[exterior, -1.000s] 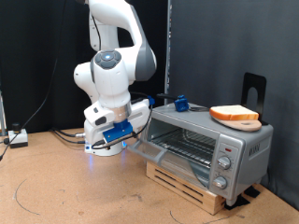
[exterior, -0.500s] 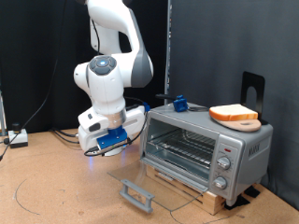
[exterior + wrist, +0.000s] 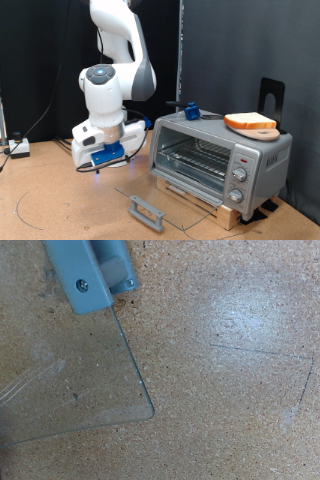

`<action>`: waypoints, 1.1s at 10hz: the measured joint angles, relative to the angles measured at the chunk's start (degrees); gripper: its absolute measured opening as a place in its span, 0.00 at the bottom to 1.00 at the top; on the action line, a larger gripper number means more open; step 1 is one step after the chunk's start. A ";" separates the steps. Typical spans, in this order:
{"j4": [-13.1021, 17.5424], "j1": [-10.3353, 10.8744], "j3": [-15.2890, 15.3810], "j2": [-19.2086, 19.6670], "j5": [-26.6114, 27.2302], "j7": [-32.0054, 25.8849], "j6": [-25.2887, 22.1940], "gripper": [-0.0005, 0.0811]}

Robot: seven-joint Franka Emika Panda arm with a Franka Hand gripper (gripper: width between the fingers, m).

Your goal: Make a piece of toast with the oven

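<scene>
Oven door lay fully open, glass flat, handle outermost. My gripper hung low at the exterior view's left, well apart from the handle; it was fully open, and I saw nothing held. Toast sat on the round board atop the oven. I judged the door-opening step done; loading would call for a reach up to the toast.

Toaster oven: right of frame, on wooden pallet. Glass door: lowered, lower centre. Toast on board: atop oven. Robot arm: left of oven.
</scene>
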 joint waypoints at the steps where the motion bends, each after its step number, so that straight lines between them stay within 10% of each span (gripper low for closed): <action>1: 0.03 0.01 0.03 0.00 0.58 0.00 -0.38 1.00; 6: 2.81 0.17 -1.16 -6.40 22.54 -24.52 -15.53 1.00; 11: 6.56 0.05 -1.52 -12.94 24.08 -25.60 -29.04 1.00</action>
